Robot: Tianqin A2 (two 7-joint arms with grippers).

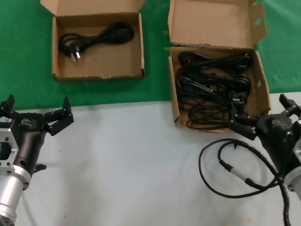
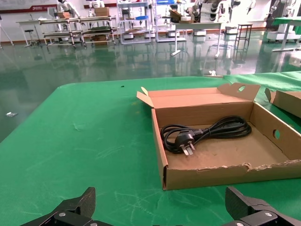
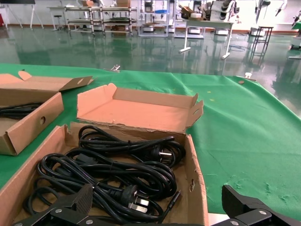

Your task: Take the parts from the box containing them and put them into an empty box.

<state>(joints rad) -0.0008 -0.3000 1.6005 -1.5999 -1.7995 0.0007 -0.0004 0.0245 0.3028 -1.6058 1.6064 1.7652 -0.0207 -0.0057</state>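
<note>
Hovering at the near edge of the larger brown cardboard box with the notched-tab lid [image 1: 260, 89], the right gripper [image 1: 265, 117] has its jaws spread wide and holds nothing; its wrist view looks forward over the tangle. The parts, black rubber power cords loosely coiled with chunky pronged plugs [image 1: 211, 87], lie piled in that box, several overlapping and interlaced. One black cord with its plug [image 1: 94, 37] already lies in the smaller shallow squarish brown cardboard box [image 1: 136, 63] on the green cloth [image 1: 28, 47], well apart to the left. The left gripper [image 1: 35, 115] waits high over the white table surface [image 1: 131, 160], jaws also open and empty. A thin black looped cable with a silver inline connector [image 1: 235, 172] lies on the white surface by the right arm, not part of the job. Handling guess: cords look light, floppy, slightly grippy rubber, not fragile; loops will likely drag neighbours up if snagged. Best hold is probably across a bundled section of several strands of one coil or just behind a rigid plug [image 3: 134, 195], near the top of the pile. Lift slowly so tangled loops slide free.
</note>
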